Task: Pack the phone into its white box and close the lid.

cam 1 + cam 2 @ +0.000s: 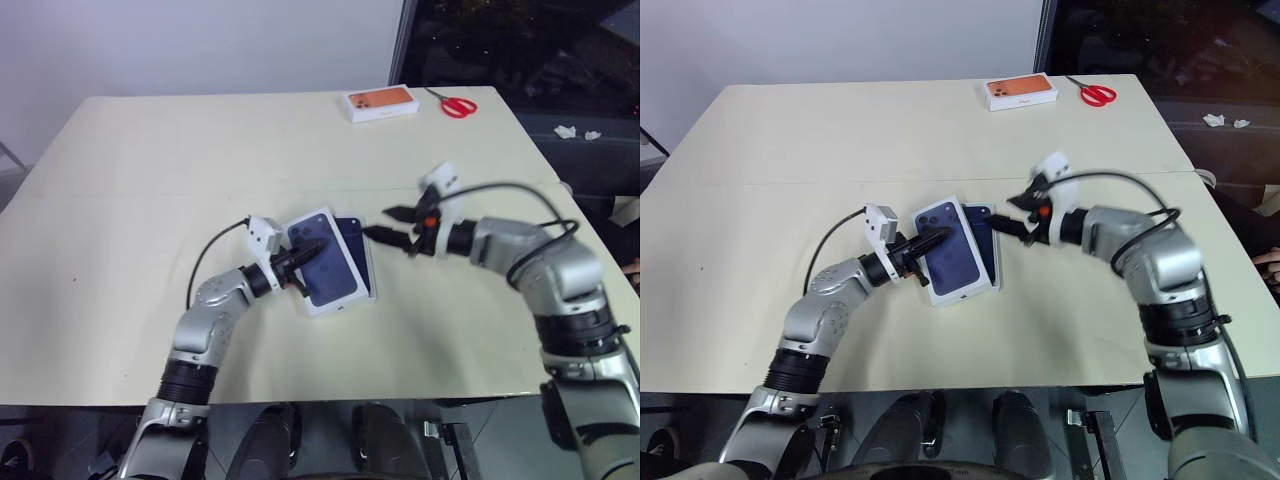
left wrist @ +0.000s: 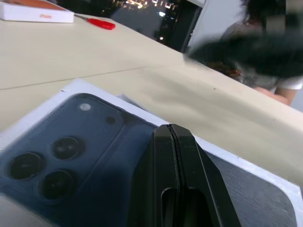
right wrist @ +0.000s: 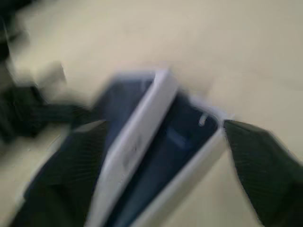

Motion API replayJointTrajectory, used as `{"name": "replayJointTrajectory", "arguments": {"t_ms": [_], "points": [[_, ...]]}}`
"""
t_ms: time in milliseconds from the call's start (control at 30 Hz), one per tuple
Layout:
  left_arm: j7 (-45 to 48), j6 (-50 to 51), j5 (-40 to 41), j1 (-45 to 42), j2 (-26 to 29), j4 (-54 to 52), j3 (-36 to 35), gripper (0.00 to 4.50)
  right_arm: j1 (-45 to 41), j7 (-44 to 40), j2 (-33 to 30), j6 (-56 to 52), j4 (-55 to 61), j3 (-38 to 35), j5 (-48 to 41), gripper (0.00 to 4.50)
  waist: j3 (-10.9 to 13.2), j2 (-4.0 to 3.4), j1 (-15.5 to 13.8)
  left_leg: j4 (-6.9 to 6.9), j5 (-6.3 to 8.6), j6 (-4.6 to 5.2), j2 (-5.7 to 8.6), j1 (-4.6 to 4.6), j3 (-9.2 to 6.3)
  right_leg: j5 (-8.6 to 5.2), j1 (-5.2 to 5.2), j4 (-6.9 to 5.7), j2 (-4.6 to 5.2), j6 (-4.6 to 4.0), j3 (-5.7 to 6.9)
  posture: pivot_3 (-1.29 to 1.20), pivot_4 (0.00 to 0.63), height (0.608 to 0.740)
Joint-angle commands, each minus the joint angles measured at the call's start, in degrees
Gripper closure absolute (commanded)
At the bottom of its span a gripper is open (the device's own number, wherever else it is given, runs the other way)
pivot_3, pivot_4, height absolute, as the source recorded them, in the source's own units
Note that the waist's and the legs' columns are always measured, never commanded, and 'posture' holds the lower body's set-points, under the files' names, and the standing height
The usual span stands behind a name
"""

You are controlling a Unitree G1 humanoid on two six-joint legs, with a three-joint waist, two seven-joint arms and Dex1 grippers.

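The lid [image 1: 322,262], white-rimmed with a dark blue phone picture on its face, lies tilted and askew over the white box [image 3: 189,182] near the table's middle. It leaves the box's right side uncovered. There the dark navy phone [image 1: 354,238] shows, lying in the box. My left gripper [image 1: 296,262] is shut, its fingers [image 2: 173,156] pressed together and resting on the lid's printed face. My right gripper [image 1: 392,224] hangs open just right of the box, apart from it, with nothing between its fingers [image 3: 258,161].
An orange-printed box [image 1: 381,102] and red scissors [image 1: 458,106] lie at the table's far edge. The beige table [image 1: 150,200] has wide free room to the left and behind the box. A person [image 2: 279,85] is at the table's right side.
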State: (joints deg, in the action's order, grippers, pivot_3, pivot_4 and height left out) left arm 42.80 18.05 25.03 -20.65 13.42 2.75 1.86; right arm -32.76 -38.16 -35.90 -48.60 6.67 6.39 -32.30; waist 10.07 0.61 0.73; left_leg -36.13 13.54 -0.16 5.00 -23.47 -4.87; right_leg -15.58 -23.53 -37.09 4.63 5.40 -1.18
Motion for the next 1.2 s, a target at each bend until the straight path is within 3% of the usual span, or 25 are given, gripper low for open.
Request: {"name": "replayJointTrajectory", "arguments": {"t_ms": [33,167,367,667,1100,1200], "points": [[0.82,2.0,2.35,1.32,4.19,-6.06,-3.75,4.5,0.31,-2.37,-1.81,7.45,2.99,3.87,7.01,2.33,0.02,-0.03,0.18,0.0,0.0,-0.01,0.0,0.0,0.01,0.0,-0.02,-0.01,-0.01,0.0,0.0,0.0,0.15,0.74],[1.39,7.04,4.24,5.48,9.33,-10.84,-5.26,4.5,0.17,-4.11,-1.86,12.05,2.01,5.97,11.71,4.43,0.02,-0.03,-0.05,0.0,-0.01,-0.03,0.0,0.02,-0.02,0.0,0.02,0.0,0.0,0.0,0.0,0.0,0.15,0.74],[0.39,9.87,1.33,11.34,14.75,-12.49,-4.13,4.5,0.31,-5.89,-1.1,15.97,0.32,7.45,16.41,4.43,0.03,-0.03,-0.12,0.01,0.0,-0.04,0.0,0.02,-0.06,0.0,0.02,0.01,0.02,-0.02,0.0,0.0,0.15,0.74],[-0.1,9.93,-0.95,6.0,7.47,-2.83,1.71,4.5,0.34,-8.83,-0.31,17.3,1.3,9.99,20.19,4.43,0.01,-0.03,-1.04,-0.02,-0.01,-0.05,0.02,0.02,-0.1,0.0,0.06,0.03,0.05,-0.03,0.05,0.0,0.15,0.74],[0.87,9.06,-3.52,2.43,3.9,1.28,3.55,4.5,1.14,-9.83,0.2,16.39,1.48,7.98,21.7,4.43,-0.01,-0.04,-1.5,-0.05,-0.02,-0.07,0.06,0.08,-0.12,0.0,0.15,0.03,0.06,-0.03,0.08,0.0,0.15,0.74],[0.02,8.92,-3.29,-1.32,1.4,2.76,3.31,4.5,2.42,-10.52,-2.25,17.64,0.81,6.62,22.52,4.43,0.0,-0.03,-1.82,-0.07,-0.02,-0.07,0.08,0.07,-0.17,0.0,0.18,0.03,0.08,-0.02,0.13,0.0,0.15,0.74]]}}
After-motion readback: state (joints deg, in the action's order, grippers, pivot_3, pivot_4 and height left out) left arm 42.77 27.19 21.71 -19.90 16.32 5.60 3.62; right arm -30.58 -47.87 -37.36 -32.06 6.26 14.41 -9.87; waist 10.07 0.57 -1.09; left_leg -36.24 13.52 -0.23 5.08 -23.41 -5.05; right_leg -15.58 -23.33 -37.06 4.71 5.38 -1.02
